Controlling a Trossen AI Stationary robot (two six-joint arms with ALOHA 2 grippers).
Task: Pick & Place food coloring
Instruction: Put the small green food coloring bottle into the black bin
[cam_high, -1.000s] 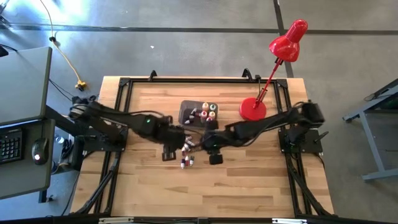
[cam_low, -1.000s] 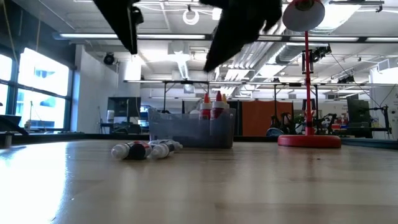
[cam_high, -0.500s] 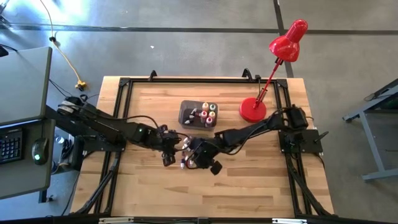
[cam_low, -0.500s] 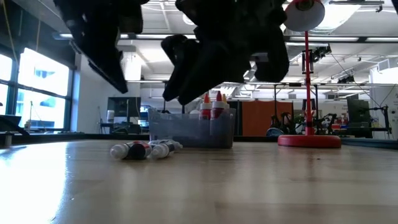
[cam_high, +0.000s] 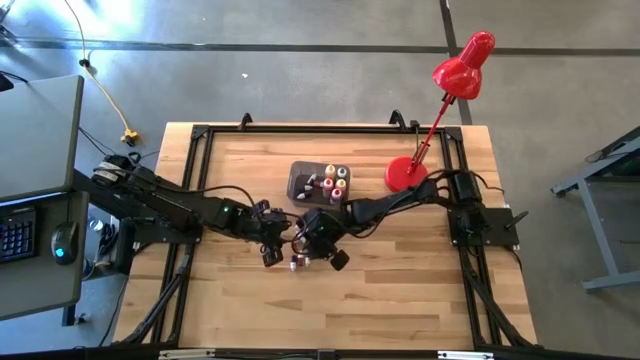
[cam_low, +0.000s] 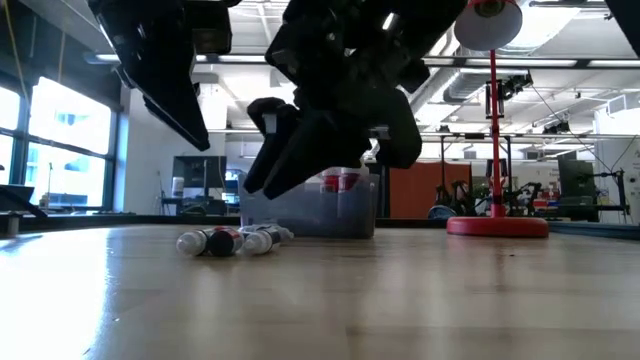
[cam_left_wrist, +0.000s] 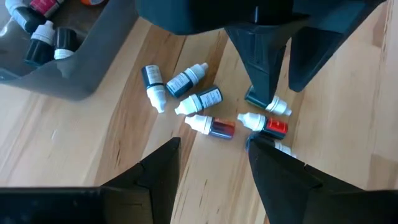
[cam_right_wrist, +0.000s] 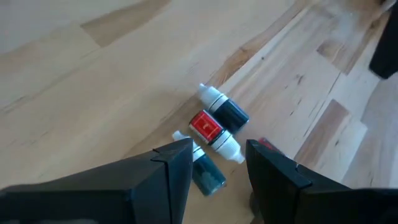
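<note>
bin: mid-table | red lamp: right of bin | keyboard, mouse: side desk

No text, brand, number or sign can be read in any of the views. Labels are seen on the food coloring bottles lying on the wooden table, as dark, blue and red bands wrapped round the small bodies, but no lettering on them can be made out. The same holds for the red-labelled bottle shown in the right wrist view. Nothing legible is found on the grey bin or the red desk lamp.
</note>
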